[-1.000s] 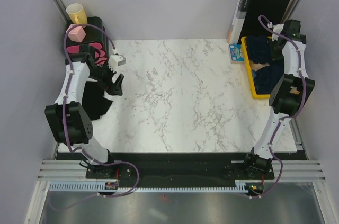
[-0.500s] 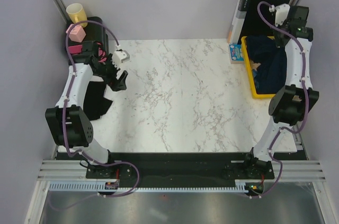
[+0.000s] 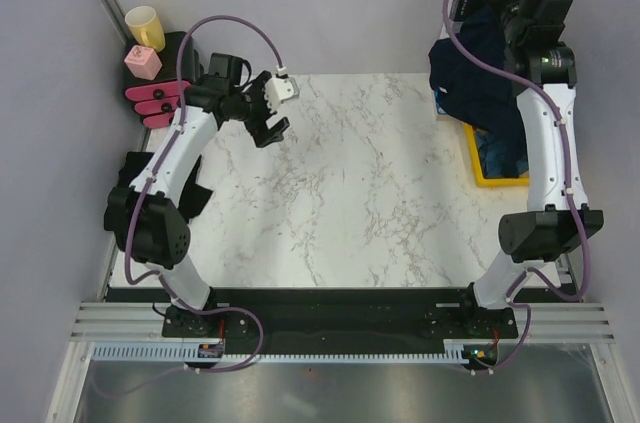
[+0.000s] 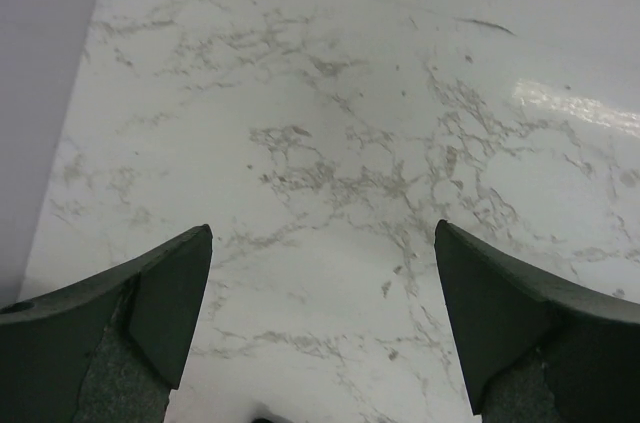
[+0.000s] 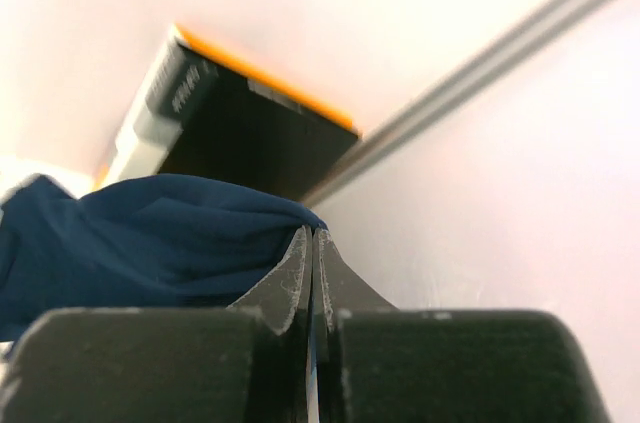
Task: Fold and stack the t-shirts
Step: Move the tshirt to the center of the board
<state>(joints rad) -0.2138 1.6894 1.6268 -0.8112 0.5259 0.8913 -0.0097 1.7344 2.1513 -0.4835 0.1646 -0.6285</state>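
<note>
Grip check: pinching a bunched fold of the navy t-shirt [image 5: 150, 233] in the pressed-together right end effector [image 5: 312, 243], holding it raised at the far right corner. Hanging straight down beneath that end effector, long axis running roughly vertical, lower folds trailing toward the yellow tray [image 3: 490, 178] underneath; not telling whether the hem is touching the other blue cloth lying there. Standing just behind the end effector: the black orange-edged folder [image 5: 240, 133]. Hovering well apart to the left with the left end effector [image 4: 322, 228], spreading wide, gripping nothing, looking down on the marble table [image 3: 340, 203]. Lying far to the right of that spread end effector and above it, so judging the right arm the nearer one and the one carrying. Probably needing to swing the shirt leftward and nearer, over the table's middle, before laying it flat; possibly snagging trailing cloth on the tray rim.
</note>
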